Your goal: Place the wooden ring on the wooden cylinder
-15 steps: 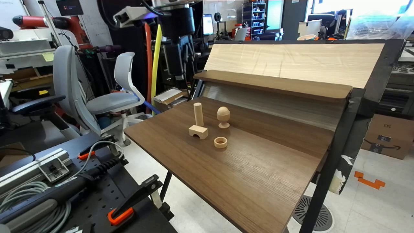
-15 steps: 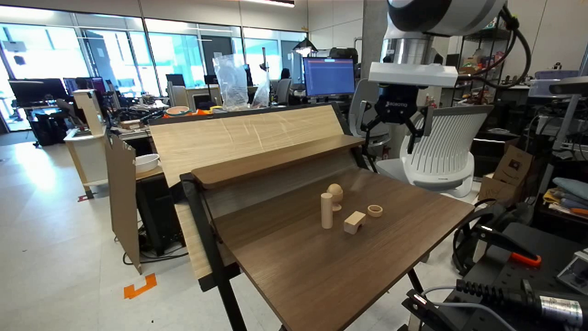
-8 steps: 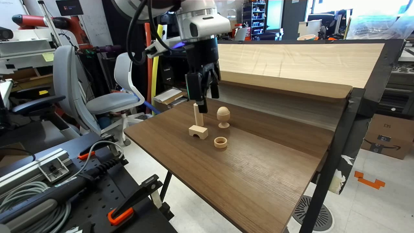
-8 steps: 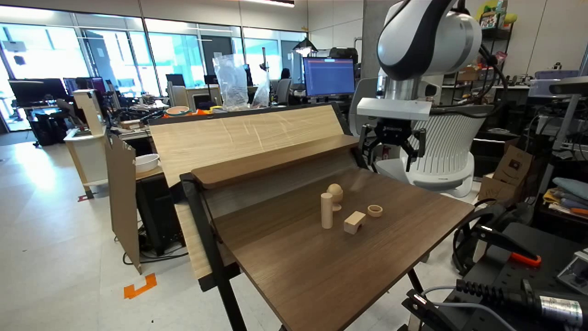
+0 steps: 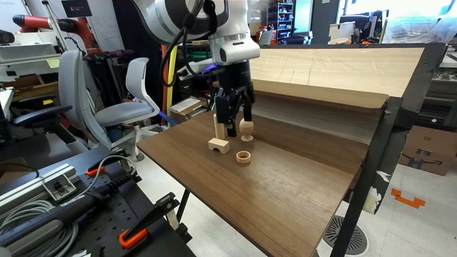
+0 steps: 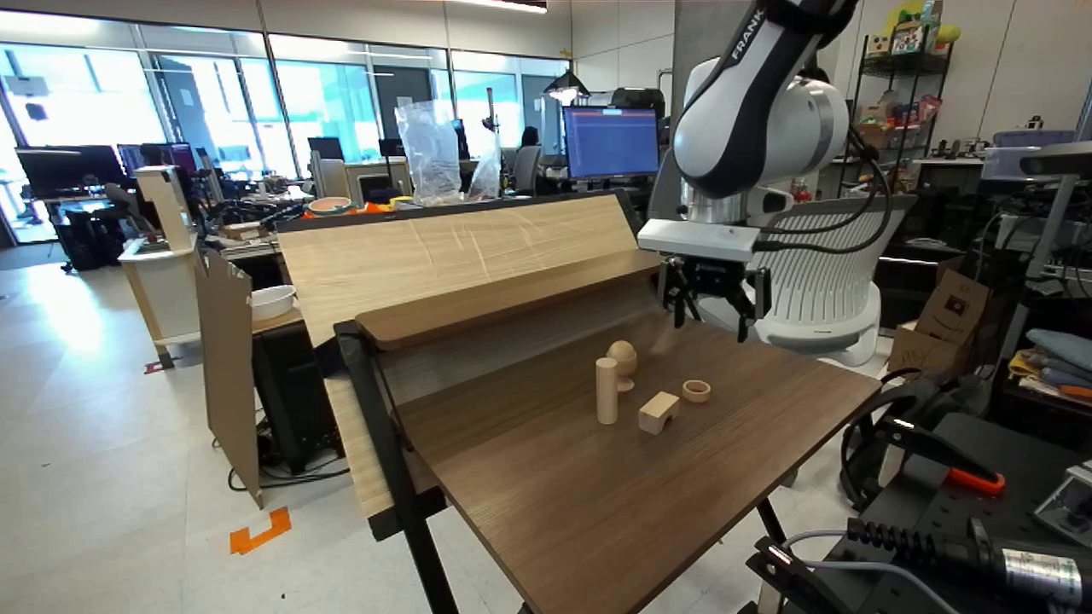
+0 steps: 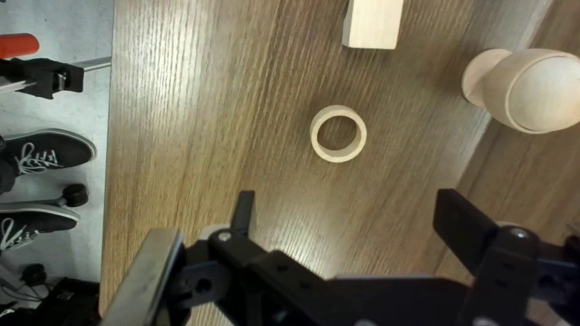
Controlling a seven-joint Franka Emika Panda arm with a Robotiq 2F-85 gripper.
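The claw [image 7: 345, 199] hangs spread wide, I'd guess to straddle the wooden ring [image 7: 337, 156], flat on the desk [image 7: 190, 149], upper middle of the wrist view. Below centre in an exterior view, the wooden cylinder [image 6: 606, 394] stands upright, presumably to take the wooden ring.

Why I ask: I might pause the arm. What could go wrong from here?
Missed grasp: the wooden ring lies low on the table and the open gripper hangs higher, not around it, so closing too early could miss.
Topple: the wooden cylinder stands upright, tall and narrow, so an off-centre ring might tip it.
Bump: the arched block and the egg cup stand near the cylinder, so the gripper could knock either.
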